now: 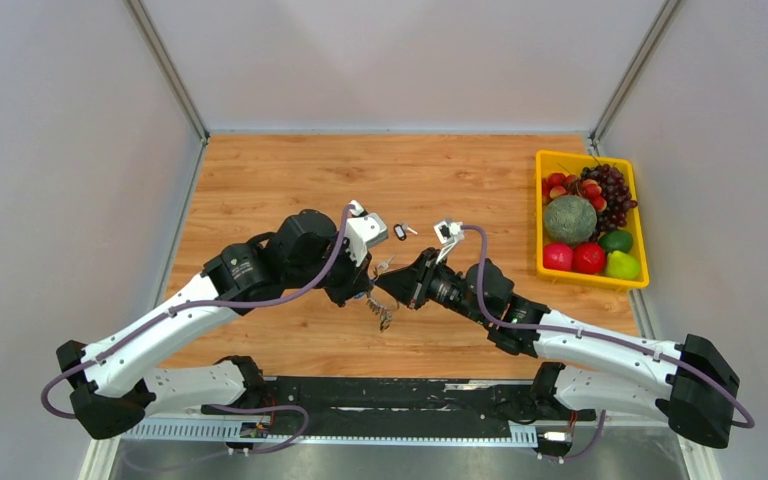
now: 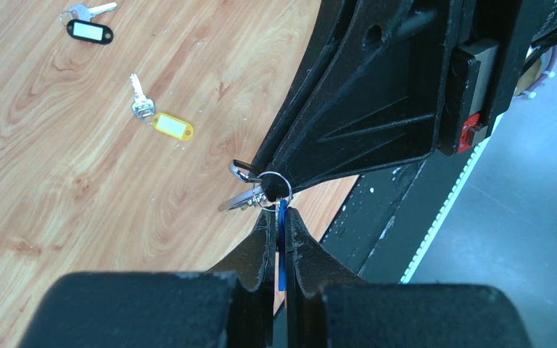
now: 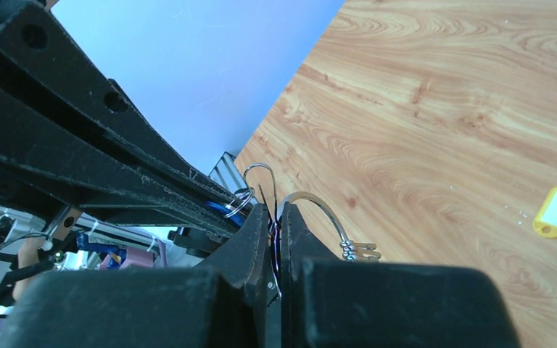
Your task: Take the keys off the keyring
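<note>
The two arms meet above the middle of the counter (image 1: 260, 170), somewhat nearer its near edge than its far one. The left fingers (image 2: 261, 246) are pressed together on a blue tag (image 2: 281, 250), seen edge-on as a thin strip. Its long axis runs along the fingers and points out past their tips to a small loop (image 2: 277, 185). A silver key (image 2: 238, 201) hangs off that loop, its blade sticking out sideways over the wood.

The right fingers (image 3: 250, 239) are closed too, pinching the thin wire of the keyring (image 3: 324, 209) tip to tip with the left pair. The wire arcs out of both sides of the pinch, and its doubled coils (image 3: 360, 251) sit just beside the right fingertip. In the top view a small bunch of keys (image 1: 384, 314) dangles from the meeting point on the near-edge side; single keys in it cannot be told apart.

Two keys lie flat on the counter, off the ring. The black-tagged key (image 1: 401, 232) lies near the centre, on the far side of the fingers. Its long axis is roughly parallel to the far edge, with the blade toward the right edge. The yellow-tagged key (image 2: 172, 127) lies between it and the fingers, blade and tag bent at an angle at their loop. A yellow basket (image 1: 567, 155) of fruit stands along the right edge, toward the far right corner.
</note>
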Available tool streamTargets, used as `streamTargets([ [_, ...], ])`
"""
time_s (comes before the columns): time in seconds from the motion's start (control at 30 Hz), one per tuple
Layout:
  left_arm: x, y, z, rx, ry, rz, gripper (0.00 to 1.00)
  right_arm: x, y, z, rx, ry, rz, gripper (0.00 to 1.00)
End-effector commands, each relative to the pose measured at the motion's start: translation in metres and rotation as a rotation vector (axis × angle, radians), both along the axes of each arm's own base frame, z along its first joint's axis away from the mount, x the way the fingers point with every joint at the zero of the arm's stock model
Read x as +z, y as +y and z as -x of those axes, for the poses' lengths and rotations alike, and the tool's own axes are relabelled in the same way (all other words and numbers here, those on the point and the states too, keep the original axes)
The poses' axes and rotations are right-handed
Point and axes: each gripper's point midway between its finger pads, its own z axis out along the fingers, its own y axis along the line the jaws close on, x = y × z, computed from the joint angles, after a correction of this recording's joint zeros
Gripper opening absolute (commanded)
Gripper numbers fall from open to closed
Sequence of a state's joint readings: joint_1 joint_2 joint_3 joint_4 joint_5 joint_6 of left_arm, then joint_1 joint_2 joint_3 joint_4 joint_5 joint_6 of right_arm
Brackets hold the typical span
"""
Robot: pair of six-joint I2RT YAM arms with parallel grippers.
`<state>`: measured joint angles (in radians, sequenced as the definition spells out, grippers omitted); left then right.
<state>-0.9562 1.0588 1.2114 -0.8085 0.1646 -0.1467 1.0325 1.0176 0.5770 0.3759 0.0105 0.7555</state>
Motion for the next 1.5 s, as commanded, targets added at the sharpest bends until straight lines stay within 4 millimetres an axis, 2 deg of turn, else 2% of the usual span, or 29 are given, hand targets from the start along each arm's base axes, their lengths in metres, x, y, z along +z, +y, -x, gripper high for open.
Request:
streamTargets([
  [0.0,0.003,-0.003,0.035,-0.137,0.034,0.035,0.00,0.012,-0.017,-0.032,-0.187,0.056,-0.072,0.00],
  [0.1,-0.003,-0.002,0.038,-0.141,0.041,0.008,0.00,0.013,-0.022,-0.034,-0.212,0.067,-0.082,0.00],
  [0.3,0.011,-0.008,0.051,-0.188,0.018,0.063,0.00,0.001,-0.026,-0.042,-0.253,0.148,-0.093,0.00],
  [0.53,-0.010,-0.013,0.059,-0.213,0.048,0.001,0.00,-0.003,-0.025,-0.047,-0.289,0.233,-0.105,0.00],
  [0.73,-0.018,-0.016,0.064,-0.233,0.065,0.004,0.00,0.000,-0.036,-0.048,-0.329,0.241,-0.141,0.00],
  [0.87,-0.030,-0.024,0.076,-0.287,0.129,0.022,0.00,0.015,-0.041,-0.046,-0.317,0.180,-0.190,0.00],
  [0.9,-0.033,-0.026,0.084,-0.326,0.166,0.031,0.00,0.019,-0.043,-0.044,-0.312,0.152,-0.199,0.00],
  [0.97,-0.031,-0.033,0.098,-0.386,0.224,0.082,0.00,0.023,-0.048,-0.045,-0.325,0.115,-0.188,0.00],
  [1.0,-0.024,-0.037,0.106,-0.420,0.252,0.127,0.00,0.025,-0.051,-0.046,-0.334,0.088,-0.175,0.00],
  [1.1,-0.013,-0.038,0.116,-0.449,0.278,0.187,0.00,0.028,-0.063,-0.048,-0.367,-0.007,-0.125,0.00],
  [1.17,-0.004,-0.035,0.108,-0.400,0.239,0.201,0.00,0.029,-0.069,-0.048,-0.375,-0.093,-0.059,0.00],
  [1.23,-0.001,-0.025,0.084,-0.261,0.151,0.169,0.00,0.020,-0.076,-0.048,-0.378,-0.159,0.050,0.00],
  [1.27,-0.006,-0.015,0.062,-0.139,0.090,0.117,0.00,0.017,-0.079,-0.047,-0.373,-0.193,0.098,0.00],
  [1.37,-0.010,-0.001,0.020,0.068,0.031,0.082,0.00,0.010,-0.093,-0.045,-0.384,-0.264,0.186,0.00],
  [1.47,-0.015,-0.008,-0.012,0.168,0.010,0.117,0.00,0.013,-0.107,-0.040,-0.384,-0.357,0.230,0.00],
])
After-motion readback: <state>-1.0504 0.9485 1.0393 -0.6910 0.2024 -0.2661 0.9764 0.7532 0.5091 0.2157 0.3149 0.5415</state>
